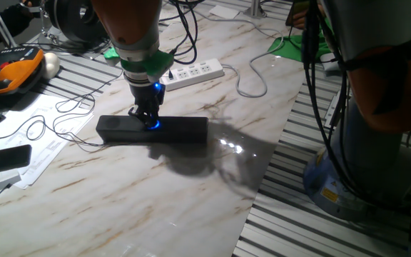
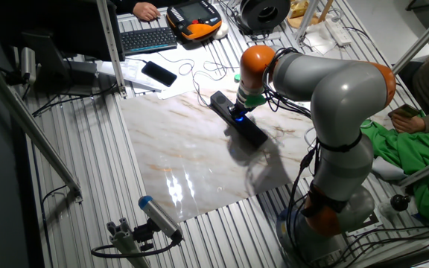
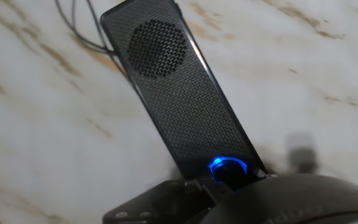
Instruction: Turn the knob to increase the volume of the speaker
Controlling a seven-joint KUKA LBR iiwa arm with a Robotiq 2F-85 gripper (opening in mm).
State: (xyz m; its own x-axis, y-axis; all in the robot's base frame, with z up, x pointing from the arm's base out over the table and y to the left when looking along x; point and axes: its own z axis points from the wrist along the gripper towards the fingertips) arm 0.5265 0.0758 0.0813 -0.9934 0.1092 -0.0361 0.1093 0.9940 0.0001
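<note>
The speaker (image 1: 184, 130) is a long black bar lying on the marble table; it also shows in the other fixed view (image 2: 253, 135) and the hand view (image 3: 179, 93). The knob (image 1: 153, 123), ringed with blue light, sits at the bar's middle (image 2: 237, 116) (image 3: 227, 167). My gripper (image 1: 149, 116) comes straight down onto the knob, with its fingers closed around it (image 2: 240, 111). In the hand view the gripper's dark body hides the lower half of the knob and the rest of the bar.
A white power strip (image 1: 195, 73) lies behind the speaker. Thin cables (image 1: 63, 118) run left from the bar. A flat black device (image 1: 2, 158) lies on papers at the left. An orange pendant (image 1: 16, 71) and a keyboard (image 2: 147, 37) are further off. The robot base (image 2: 334, 216) stands beside the slab.
</note>
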